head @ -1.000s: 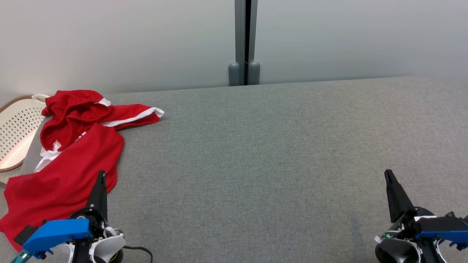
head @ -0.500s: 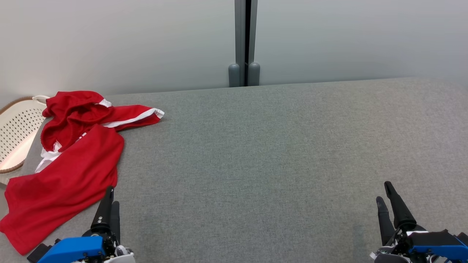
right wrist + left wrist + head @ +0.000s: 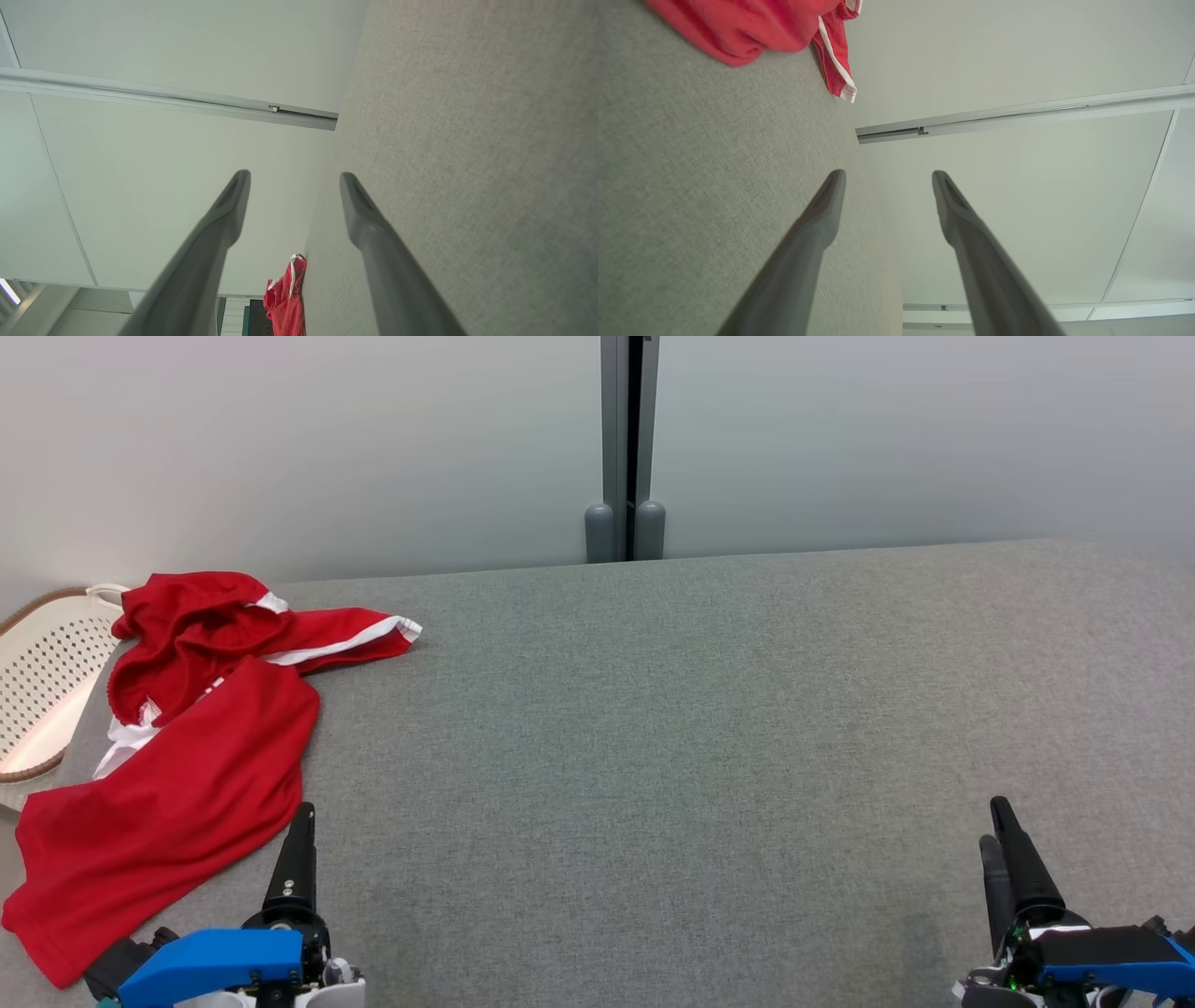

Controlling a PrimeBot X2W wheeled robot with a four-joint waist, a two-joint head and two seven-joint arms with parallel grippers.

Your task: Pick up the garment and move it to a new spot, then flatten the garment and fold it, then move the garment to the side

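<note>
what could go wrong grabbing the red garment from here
The red garment lies crumpled with layers overlapping, so the open left gripper may pinch only one layer and drag it bunched.
It sits at the left edge of the grey surface beside the white basket; a pull could snag the rim or tip cloth off the edge.
The open right gripper is far off, so a one-sided lift seems likely.

Table (image 3: pixel 709 728): grey woven fabric top, plain, spans the full width. Far edge meets pale grey-green wall panels (image 3: pixel 280 448), matte, evenly lit. Grey vertical post (image 3: pixel 611 429) with a dark slot between the panels, centre; two rounded grey caps (image 3: pixel 598 532) at its foot. White perforated basket (image 3: pixel 42 649), brown rim, far left.
</note>
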